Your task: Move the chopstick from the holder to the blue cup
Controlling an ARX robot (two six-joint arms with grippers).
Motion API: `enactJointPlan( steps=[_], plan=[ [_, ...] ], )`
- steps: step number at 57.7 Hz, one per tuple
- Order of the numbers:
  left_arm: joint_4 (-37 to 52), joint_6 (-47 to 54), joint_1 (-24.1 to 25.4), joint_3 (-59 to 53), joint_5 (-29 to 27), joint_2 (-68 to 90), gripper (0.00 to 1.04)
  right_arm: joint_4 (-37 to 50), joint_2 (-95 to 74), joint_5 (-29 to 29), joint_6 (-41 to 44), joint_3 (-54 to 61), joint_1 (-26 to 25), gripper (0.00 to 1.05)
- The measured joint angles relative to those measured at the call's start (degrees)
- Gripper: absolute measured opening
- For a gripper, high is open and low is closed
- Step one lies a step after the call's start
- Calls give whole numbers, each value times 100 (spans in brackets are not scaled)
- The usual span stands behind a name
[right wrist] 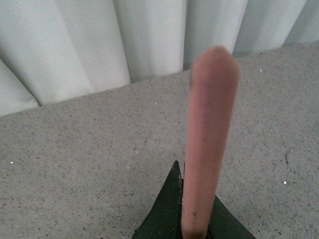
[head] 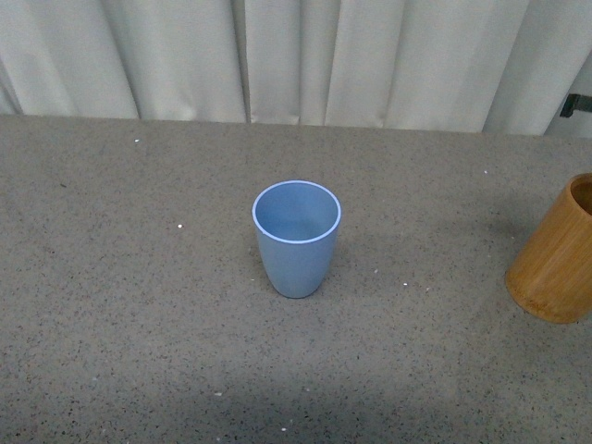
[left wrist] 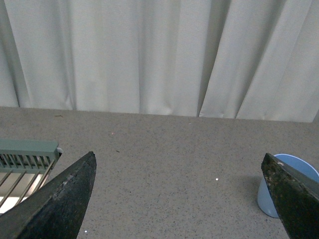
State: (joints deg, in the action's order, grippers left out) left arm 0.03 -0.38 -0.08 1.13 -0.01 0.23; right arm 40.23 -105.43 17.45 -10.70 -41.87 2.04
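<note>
The blue cup (head: 297, 237) stands upright and empty in the middle of the grey table; it also shows at the edge of the left wrist view (left wrist: 286, 184), behind one finger. The orange-brown holder (head: 560, 252) stands at the right edge of the front view, cut off by the frame. My right gripper (right wrist: 192, 209) is shut on a salmon-pink chopstick (right wrist: 207, 134) that sticks out beyond the jaws, above the bare table. My left gripper (left wrist: 179, 199) is open and empty, jaws wide apart, high above the table. Of my arms, only a bit of the right gripper shows in the front view.
A white pleated curtain (head: 296, 55) hangs along the table's far edge. A grey-green slatted rack (left wrist: 25, 159) sits at the edge of the left wrist view. The speckled grey table (head: 139, 277) spreads around the cup.
</note>
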Motion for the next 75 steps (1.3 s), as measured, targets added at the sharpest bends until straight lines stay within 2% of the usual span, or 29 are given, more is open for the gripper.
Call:
enactJointPlan(
  steps=[19, 41, 53, 65, 75],
  plan=[
    [0, 0, 0, 0, 0, 0, 98, -94, 754, -286, 101, 17, -142, 1],
    [0, 0, 0, 0, 0, 0, 98, -612, 1786, -675, 39, -48, -402, 1],
    [0, 0, 0, 0, 0, 0, 98, -986, 2304, -876, -96, -339, -385, 1],
    [0, 0, 0, 0, 0, 0, 98, -1152, 2710, -820, -424, -516, 76, 1],
    [0, -2, 0, 0, 0, 0, 98, -1003, 2651, -501, -723, -516, 970, 1]
  ],
)
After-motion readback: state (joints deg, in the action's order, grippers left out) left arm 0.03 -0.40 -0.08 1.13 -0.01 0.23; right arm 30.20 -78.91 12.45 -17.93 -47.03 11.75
